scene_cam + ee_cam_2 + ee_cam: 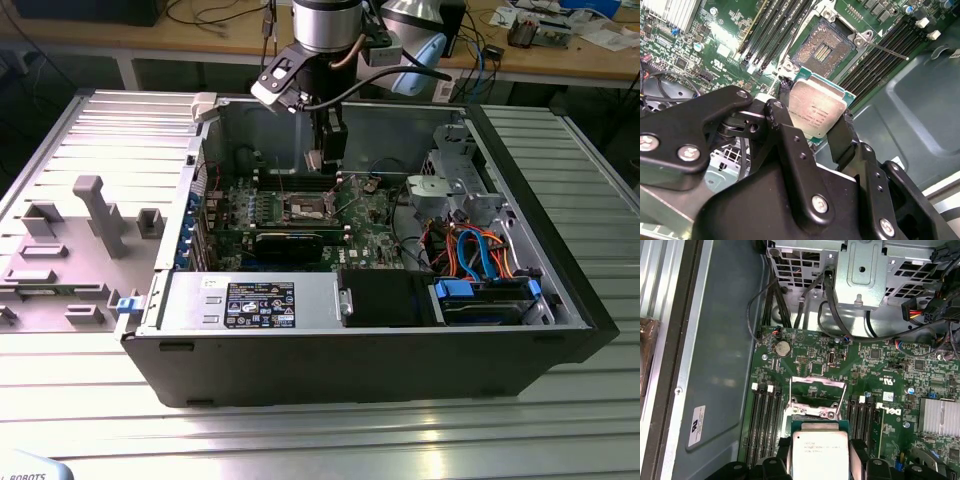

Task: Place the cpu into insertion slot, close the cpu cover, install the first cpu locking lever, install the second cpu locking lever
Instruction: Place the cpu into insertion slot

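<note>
Open PC case [400, 372]: arm [325, 25] vert., pincer [820, 450] clamps cpu [816, 109] near slot [826, 50].

The cpu [816, 111] has a dull, smooth silver-grey metal top. The gripper [815, 122] is matt black (its screw heads shine bright), perhaps plastic. The circuit board [860, 362] is glossy green; the case wall [720, 340] is smooth, matt grey sheet metal; the table [300, 440] is ribbed bare metal.
</note>
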